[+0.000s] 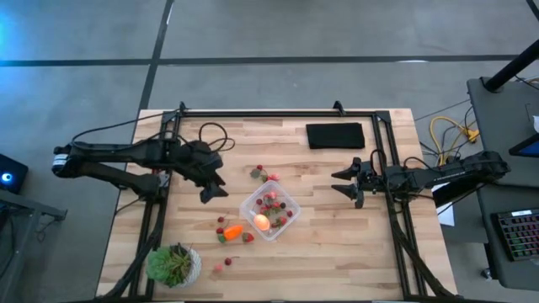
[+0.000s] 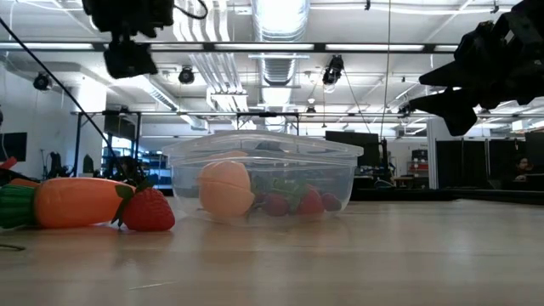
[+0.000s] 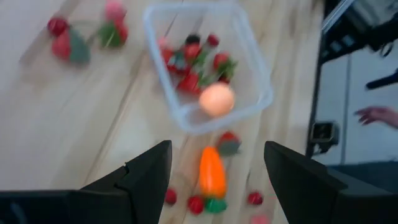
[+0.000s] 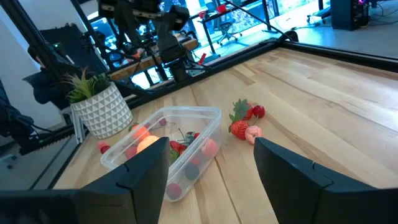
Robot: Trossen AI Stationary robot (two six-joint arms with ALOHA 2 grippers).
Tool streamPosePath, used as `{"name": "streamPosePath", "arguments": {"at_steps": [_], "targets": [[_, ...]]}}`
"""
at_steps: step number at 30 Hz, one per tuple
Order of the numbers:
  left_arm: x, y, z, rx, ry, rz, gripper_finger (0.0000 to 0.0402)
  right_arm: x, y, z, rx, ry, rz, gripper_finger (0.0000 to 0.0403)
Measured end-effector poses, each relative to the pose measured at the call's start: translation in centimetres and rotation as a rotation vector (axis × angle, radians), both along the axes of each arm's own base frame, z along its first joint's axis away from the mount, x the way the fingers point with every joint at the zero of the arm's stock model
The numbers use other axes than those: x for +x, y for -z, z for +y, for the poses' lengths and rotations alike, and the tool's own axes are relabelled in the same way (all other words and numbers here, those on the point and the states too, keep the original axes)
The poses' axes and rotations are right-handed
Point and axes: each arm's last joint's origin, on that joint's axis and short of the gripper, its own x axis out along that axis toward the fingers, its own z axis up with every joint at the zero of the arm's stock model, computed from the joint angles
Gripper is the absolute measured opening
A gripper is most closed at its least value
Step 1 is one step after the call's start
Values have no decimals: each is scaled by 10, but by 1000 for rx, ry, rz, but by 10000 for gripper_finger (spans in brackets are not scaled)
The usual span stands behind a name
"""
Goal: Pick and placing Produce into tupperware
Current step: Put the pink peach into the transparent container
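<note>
The clear square tupperware [image 1: 270, 209] sits mid-table, holding the round pink-orange fruit [image 1: 262, 221] and several red strawberries [image 3: 189, 56]. The orange carrot [image 1: 232, 231] lies on the wood just left of it, with loose strawberries [image 1: 248, 237] beside it. More strawberries [image 1: 260, 173] lie beyond its far corner. My left gripper [image 1: 212, 187] hangs open above the table, left of the container; in the left wrist view its fingers [image 3: 217, 148] frame the carrot [image 3: 211, 172] from above. My right gripper [image 1: 345, 181] waits open, raised, to the container's right [image 4: 211, 149].
A potted green plant [image 1: 174, 263] stands at the near left corner, with a stray strawberry [image 1: 224, 264] close by. A flat black pad [image 1: 335, 135] lies at the far right. A black frame [image 1: 278, 113] runs along the far and side edges. A person's hand [image 3: 378, 116] shows beyond the table.
</note>
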Motion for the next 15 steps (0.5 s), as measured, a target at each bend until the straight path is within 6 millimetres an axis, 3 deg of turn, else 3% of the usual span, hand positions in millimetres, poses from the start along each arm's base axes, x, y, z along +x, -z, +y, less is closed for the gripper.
{"name": "streamPosePath", "arguments": {"at_steps": [5, 11, 15], "targets": [[11, -7, 1, -5, -10, -121, 242, 0, 0, 0, 0, 0, 0, 226], [20, -18, 1, -165, -138, -218, 242, 0, 0, 0, 0, 0, 0, 226], [27, -23, 1, -106, -87, -310, 242, 0, 0, 0, 0, 0, 0, 226]]}}
